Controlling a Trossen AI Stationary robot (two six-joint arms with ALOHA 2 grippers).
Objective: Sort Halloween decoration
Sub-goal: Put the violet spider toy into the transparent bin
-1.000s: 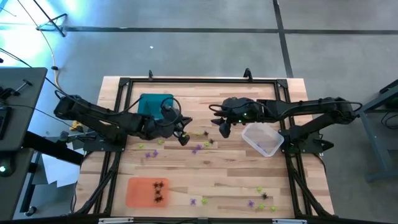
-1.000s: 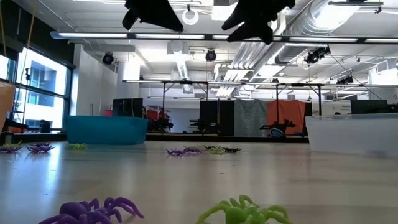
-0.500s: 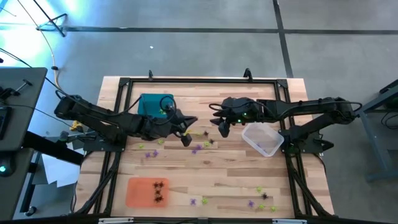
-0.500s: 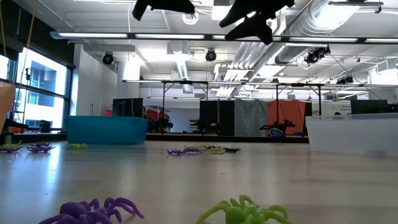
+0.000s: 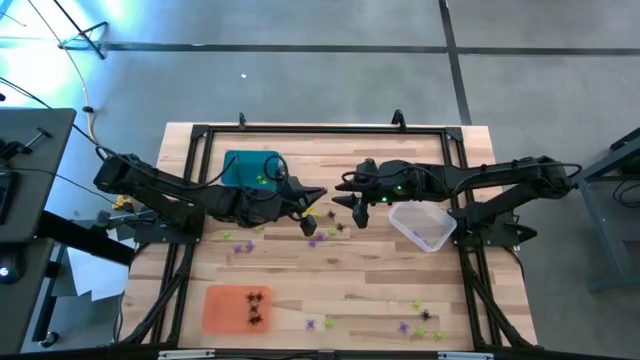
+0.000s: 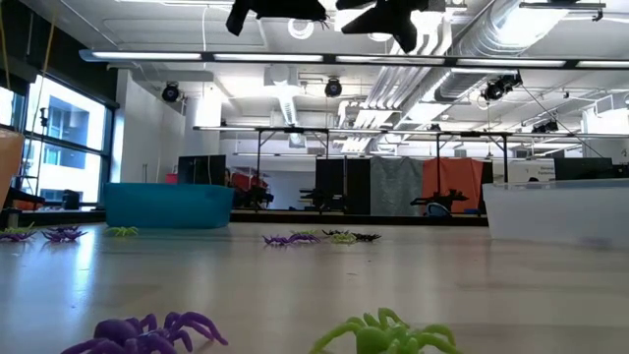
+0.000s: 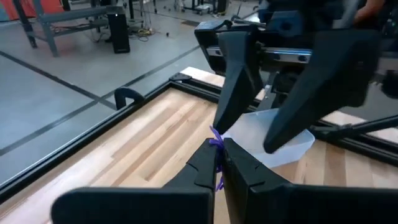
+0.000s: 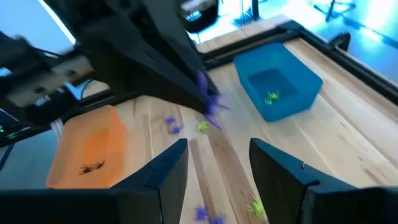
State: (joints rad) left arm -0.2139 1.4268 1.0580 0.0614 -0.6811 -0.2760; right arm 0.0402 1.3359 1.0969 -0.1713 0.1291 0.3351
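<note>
The Halloween decoration pieces are tiny plastic spiders: purple, yellow-green and black ones lie scattered mid-table [image 5: 318,238] and near the front right [image 5: 420,315]. My left gripper [image 5: 316,196] hangs above the table's middle, shut on a purple spider [image 7: 216,143]. My right gripper [image 5: 351,205] faces it from the right, open, its fingers [image 7: 239,81] just beyond the spider on either side, touching nothing. In the low view both grippers show only at the top edge, left [image 6: 280,10] and right [image 6: 393,15]. My left gripper pinches the purple spider [image 8: 210,102] between its two fingertips [image 7: 208,163]. The fingers point nearly level toward the table's right. The spider sticks out past the tips, lifted well clear of the table.
A teal tray [image 5: 250,166] at the far left holds a yellow-green spider [image 8: 272,96]. A clear tray [image 5: 425,226] sits at the right under my right arm. An orange tray [image 5: 225,308] near the front left holds black spiders [image 5: 257,306]. A black frame [image 5: 320,130] borders the table.
My left gripper, still shut on the purple spider, has moved up and toward the table's right, closer to my right gripper, and tipped from slanting downward to nearly level. My right gripper has tipped upward a little and stayed open.
</note>
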